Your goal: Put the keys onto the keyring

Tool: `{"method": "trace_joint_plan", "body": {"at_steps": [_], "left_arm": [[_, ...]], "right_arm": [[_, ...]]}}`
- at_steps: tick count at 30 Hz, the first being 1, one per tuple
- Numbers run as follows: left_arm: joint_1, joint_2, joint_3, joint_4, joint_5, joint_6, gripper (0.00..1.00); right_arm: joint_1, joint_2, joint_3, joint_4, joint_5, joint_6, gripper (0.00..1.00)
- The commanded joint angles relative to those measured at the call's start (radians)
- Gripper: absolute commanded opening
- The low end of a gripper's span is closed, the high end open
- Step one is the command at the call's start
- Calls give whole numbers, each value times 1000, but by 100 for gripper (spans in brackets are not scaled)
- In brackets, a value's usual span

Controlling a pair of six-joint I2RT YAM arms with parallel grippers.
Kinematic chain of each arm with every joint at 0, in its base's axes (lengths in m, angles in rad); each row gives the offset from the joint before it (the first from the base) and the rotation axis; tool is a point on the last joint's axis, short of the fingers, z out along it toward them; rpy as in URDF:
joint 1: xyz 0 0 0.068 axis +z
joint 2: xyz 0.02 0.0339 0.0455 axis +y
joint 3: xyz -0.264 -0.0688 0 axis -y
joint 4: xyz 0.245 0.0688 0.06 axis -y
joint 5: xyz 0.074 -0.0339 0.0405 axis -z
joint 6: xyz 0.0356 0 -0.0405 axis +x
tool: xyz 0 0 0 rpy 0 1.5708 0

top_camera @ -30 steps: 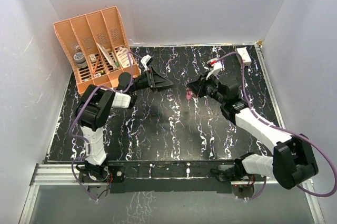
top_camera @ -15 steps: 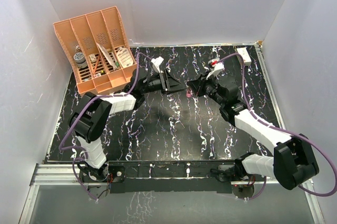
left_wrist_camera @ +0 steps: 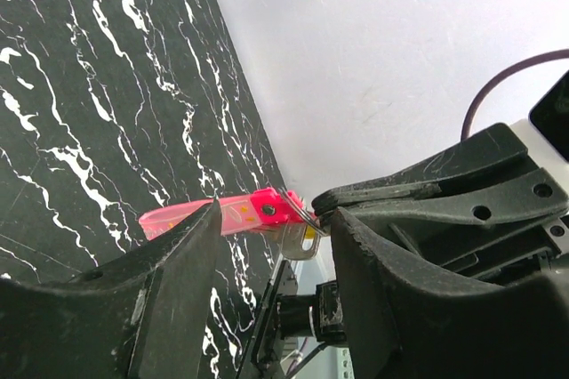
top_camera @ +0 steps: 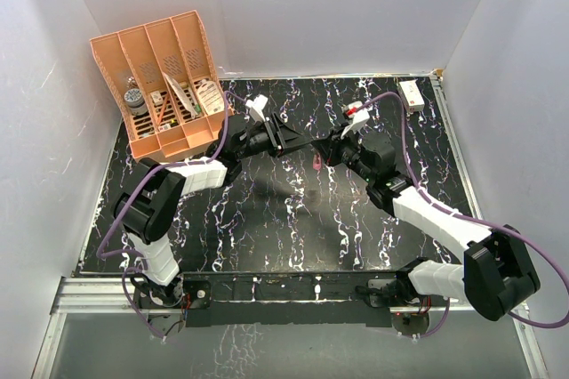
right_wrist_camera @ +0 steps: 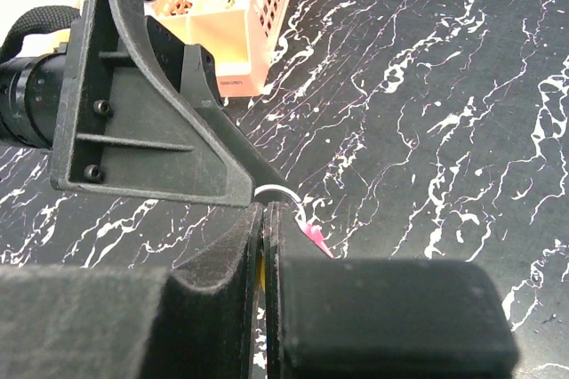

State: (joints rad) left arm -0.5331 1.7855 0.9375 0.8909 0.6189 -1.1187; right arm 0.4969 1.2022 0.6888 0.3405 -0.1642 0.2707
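Jaws on your right gripper (right_wrist_camera: 264,212) are clenched on the keyring (left_wrist_camera: 253,213), pinching it at the thin metal ring (right_wrist_camera: 281,191), so the pink strap (top_camera: 317,163) dangles free toward 6 o'clock, above the table (top_camera: 267,228). Holding it by the ring and not the strap looks deliberate: the loop is kept stiff and presented sideways to your other arm. A small yellowish metal piece (left_wrist_camera: 307,238) hangs just under the ring; I take it for the key, but it is too small to tell whether it is threaded on or only pressed alongside. At 9 o'clock from that grip, your left gripper (top_camera: 302,141) faces it tip to tip, jaws apart and grasping nothing, with the strap showing in the gap between its fingers (left_wrist_camera: 178,254). That stance reads as lining up to take or steady the ring. You have little margin here, since ring and key are both far smaller than either tool. The orange organizer (top_camera: 164,85) at 10 o'clock stands well apart.
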Motion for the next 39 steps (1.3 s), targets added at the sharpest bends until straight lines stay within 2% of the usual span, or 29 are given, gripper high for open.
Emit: {"method": "trace_joint_plan", "body": {"at_steps": [1, 12, 27, 39], "left_arm": [[2, -58, 6, 18, -42, -16, 51], [2, -57, 6, 30, -30, -35, 44], [2, -35, 31, 14, 39, -120, 43], [2, -18, 30, 36, 60, -148, 34]], "right_arm": [[26, -21, 3, 41, 8, -26, 0], [51, -3, 9, 47, 57, -38, 0], [70, 24, -26, 136, 141, -102, 0], [71, 48, -31, 189, 149, -96, 0]]}}
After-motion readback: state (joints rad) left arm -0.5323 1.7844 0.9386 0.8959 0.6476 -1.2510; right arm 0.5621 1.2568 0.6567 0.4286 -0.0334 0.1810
